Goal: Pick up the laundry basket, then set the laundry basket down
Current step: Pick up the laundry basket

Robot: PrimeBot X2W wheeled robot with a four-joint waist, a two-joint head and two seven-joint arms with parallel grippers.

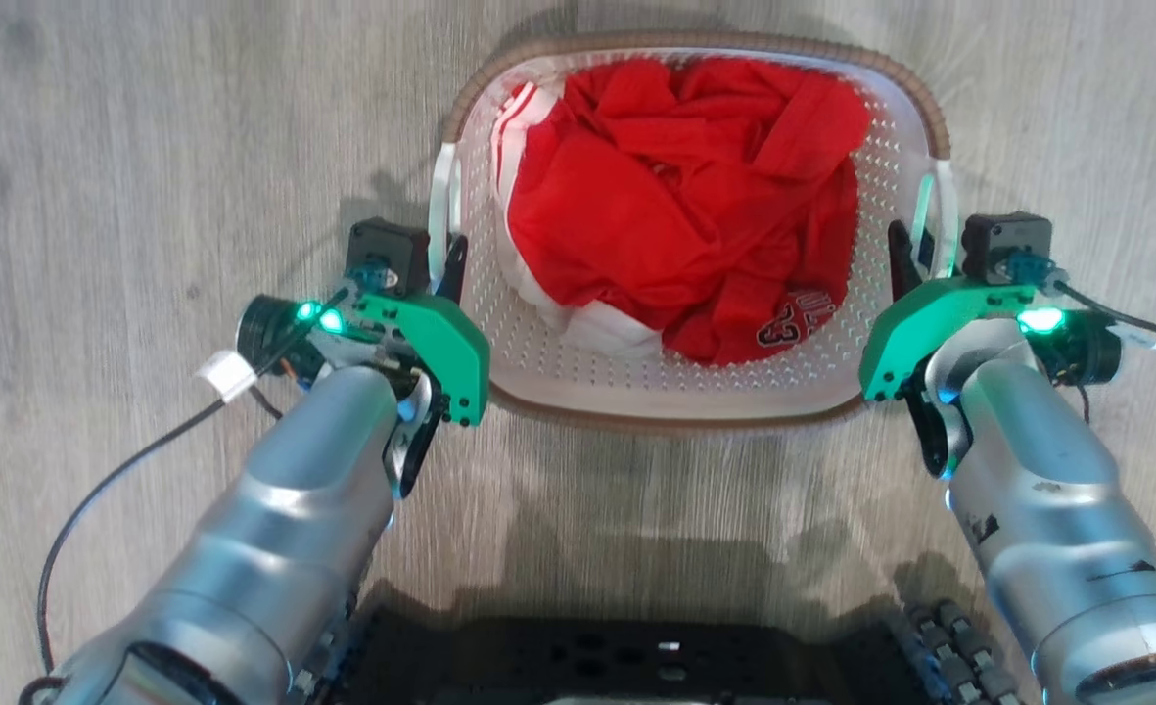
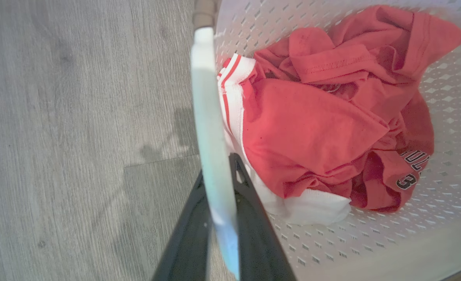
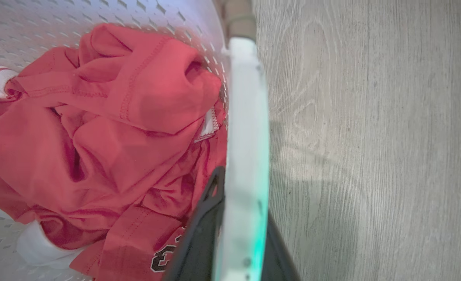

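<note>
1. The left pincer (image 2: 218,171) is clamped on the left handle (image 2: 209,117). One dark finger stands inside the handle and one outside, both pressed to the white strip.
2. The right pincer (image 3: 242,195) grips the right handle (image 3: 248,117) the same way, its fingers closed against both faces.
3. Both silver forearms rise from the lower corners of the head view and angle inward. Their green wrist plates sit beside the basket's near corners.
4. The basket (image 1: 695,421) lies between the two pincers, straight ahead, with its long brown rim towards the robot. I cannot tell whether it rests on the floor (image 1: 147,147) or hangs just off it.
5. Red clothes (image 1: 675,196) with white trim are heaped inside, below the rim.
6. Grey wood floor spreads out on both sides and past the far rim. The dark base (image 1: 617,656) is near the near rim.
</note>
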